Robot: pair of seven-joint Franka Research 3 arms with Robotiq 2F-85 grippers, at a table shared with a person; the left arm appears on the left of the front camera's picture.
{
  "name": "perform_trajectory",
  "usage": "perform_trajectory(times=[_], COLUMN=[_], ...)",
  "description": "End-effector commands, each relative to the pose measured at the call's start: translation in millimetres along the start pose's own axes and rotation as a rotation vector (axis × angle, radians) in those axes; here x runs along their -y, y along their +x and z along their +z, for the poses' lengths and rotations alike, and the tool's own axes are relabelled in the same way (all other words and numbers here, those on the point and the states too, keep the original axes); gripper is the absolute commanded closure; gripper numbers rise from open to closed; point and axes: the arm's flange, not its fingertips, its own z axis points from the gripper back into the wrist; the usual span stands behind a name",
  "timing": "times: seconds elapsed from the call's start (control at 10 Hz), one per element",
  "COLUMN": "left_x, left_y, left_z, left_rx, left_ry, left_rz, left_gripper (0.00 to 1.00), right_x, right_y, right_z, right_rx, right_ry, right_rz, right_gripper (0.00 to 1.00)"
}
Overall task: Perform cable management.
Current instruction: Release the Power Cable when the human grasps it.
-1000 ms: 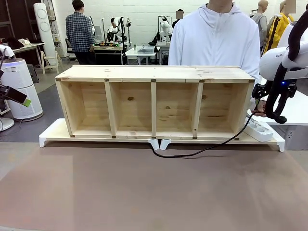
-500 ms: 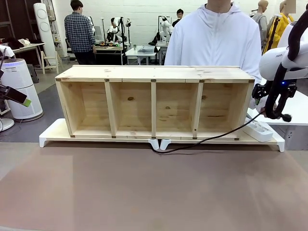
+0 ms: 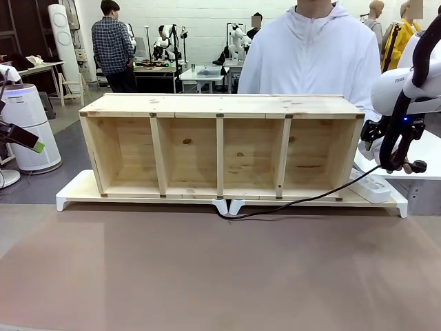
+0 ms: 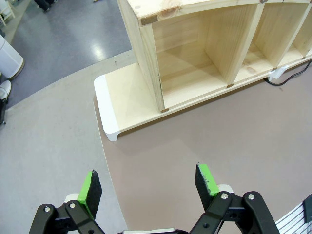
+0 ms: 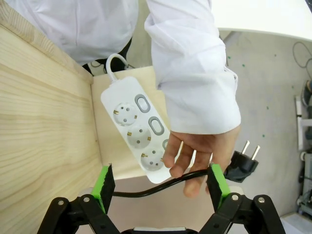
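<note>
At the far right end of the wooden shelf (image 3: 220,146), the person's hand (image 5: 200,151) holds the cable (image 5: 161,187) between the right end effector's (image 5: 160,185) spread fingers, which should pinch squarely before pulling; the left end effector (image 4: 148,186) hangs spread.

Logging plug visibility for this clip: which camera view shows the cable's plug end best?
The right wrist view: the plug shows its two pins, beside the person's hand holding the cable. The front view shows it as a small dark shape by the right arm. The left wrist view catches a short stretch of cable.
</note>
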Motion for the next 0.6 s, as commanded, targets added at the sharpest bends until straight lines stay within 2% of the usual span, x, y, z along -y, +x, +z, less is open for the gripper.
perform_trajectory(times=[0.0, 0.5], left_x=[-1.0, -1.0], left_y=[-0.8, -0.8], left_z=[0.0, 0.0], left_rx=[-0.005, -0.005], left_ry=[-0.001, -0.001], left_rz=[0.005, 0.005], left_gripper=[0.00, 0.00], right_x=[0.1, 0.1], right_y=[-0.2, -0.2], right_z=[-0.4, -0.4], right_rx=[-0.002, -0.002], right_ry=[0.000, 0.000], right_rz=[0.000, 0.000], right_gripper=[0.03, 0.03])
